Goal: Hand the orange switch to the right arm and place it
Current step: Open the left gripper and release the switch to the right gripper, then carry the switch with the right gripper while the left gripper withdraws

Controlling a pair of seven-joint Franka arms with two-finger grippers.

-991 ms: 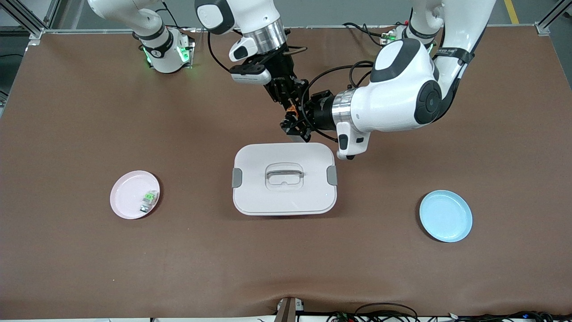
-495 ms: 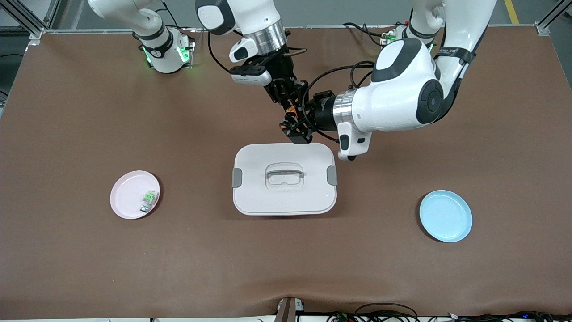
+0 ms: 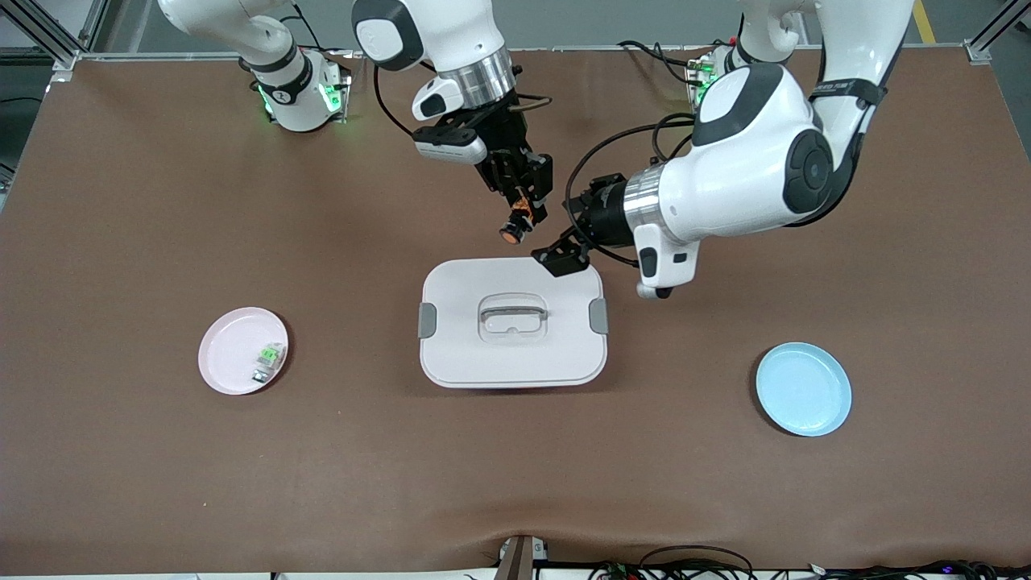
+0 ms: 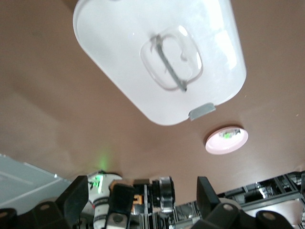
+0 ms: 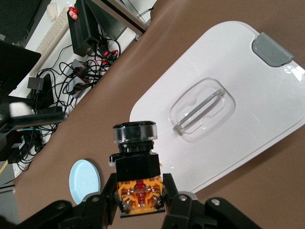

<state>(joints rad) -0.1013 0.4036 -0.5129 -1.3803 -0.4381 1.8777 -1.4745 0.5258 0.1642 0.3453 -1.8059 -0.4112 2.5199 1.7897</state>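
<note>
Orange switch [image 3: 515, 223] hangs in the air, clamped in the right gripper [image 3: 519, 211] over the bare brown surface [image 3: 161, 467] just past the white container's edge that lies farthest from the front camera; its round cap points down and toward that camera, its orange-and-black body sits between the two fingers; the right wrist view shows the same grasp, the switch [image 5: 137, 167] pinched at its orange base by the right gripper [image 5: 141, 200] with the dark cap end sticking out.

Going from nearest to farthest: the blue plate [image 3: 803, 388] lies nearest the front camera, toward the left arm's end of the surface, with nothing on it; the pink plate [image 3: 242, 350] lies a little farther, toward the right arm's end, carrying a small green-and-white part [image 3: 270, 355] near its rim; the white container [image 3: 512, 322] with its lid on, grey clips at both short ends and a clear recessed handle on top, sits between the two plates in the middle; the left gripper [image 3: 564, 256] is over the container's farthest corner, its fingers spread apart and grasping nothing; the left wrist view shows those fingers [image 4: 76, 202] wide open, with the lid [image 4: 159, 57] and the pink plate [image 4: 226, 140] below; the right arm [image 3: 439, 32] and the left arm [image 3: 749, 173] reach in from their bases at the farthest edge.
</note>
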